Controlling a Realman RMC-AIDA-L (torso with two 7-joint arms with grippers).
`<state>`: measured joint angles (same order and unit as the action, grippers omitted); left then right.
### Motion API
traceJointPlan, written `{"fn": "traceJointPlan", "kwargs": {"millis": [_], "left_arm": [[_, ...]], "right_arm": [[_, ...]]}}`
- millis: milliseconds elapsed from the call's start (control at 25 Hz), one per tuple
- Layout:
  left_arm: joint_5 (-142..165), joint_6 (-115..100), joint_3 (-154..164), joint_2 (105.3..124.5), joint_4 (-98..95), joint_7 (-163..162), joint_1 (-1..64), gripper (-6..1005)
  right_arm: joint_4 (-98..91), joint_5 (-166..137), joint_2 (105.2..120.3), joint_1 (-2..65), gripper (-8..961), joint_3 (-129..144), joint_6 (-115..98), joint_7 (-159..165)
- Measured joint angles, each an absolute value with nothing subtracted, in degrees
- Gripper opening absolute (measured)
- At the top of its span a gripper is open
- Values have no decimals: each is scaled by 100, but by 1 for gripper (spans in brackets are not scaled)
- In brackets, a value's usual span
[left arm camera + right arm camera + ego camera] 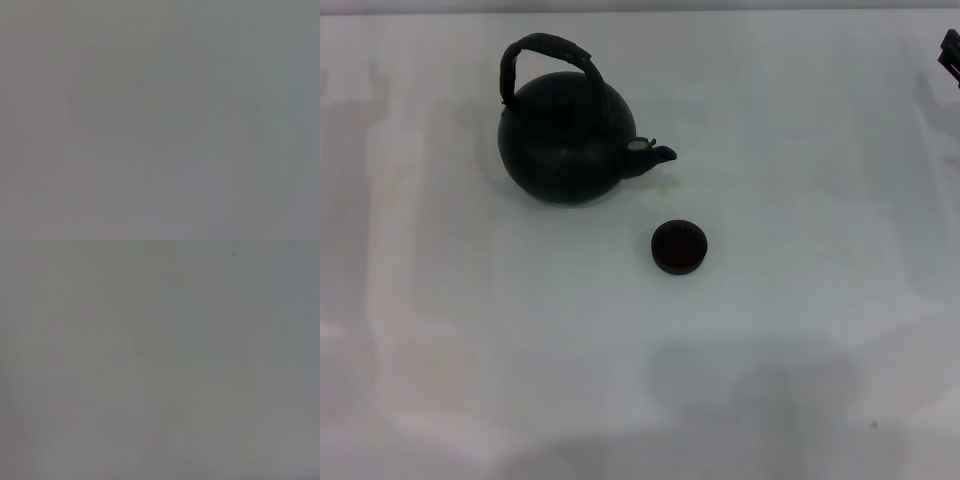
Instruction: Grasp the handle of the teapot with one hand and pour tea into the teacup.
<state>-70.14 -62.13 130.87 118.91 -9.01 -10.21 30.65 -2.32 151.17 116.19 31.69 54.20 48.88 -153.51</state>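
Head view only: teapot, teacup

One teapot, one handle, one teacup.

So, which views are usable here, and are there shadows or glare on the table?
Head view: sharp enough; the teapot and cup are clear, with soft grey shadows across the white table and no strong glare. A dark bit of the right arm shows at the edge. Left wrist view and right wrist view: only featureless grey, nothing recognisable.
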Motion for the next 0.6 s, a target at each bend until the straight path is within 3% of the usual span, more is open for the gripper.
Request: {"fn": "traceJointPlan", "kwargs": {"millis": [600], "left_arm": [[-7013,-6264,13087,11896,-923,-1020,3061,652]], "right_arm": [[-228,15117,11619,3176,848,5369,4856,-15268]]}}
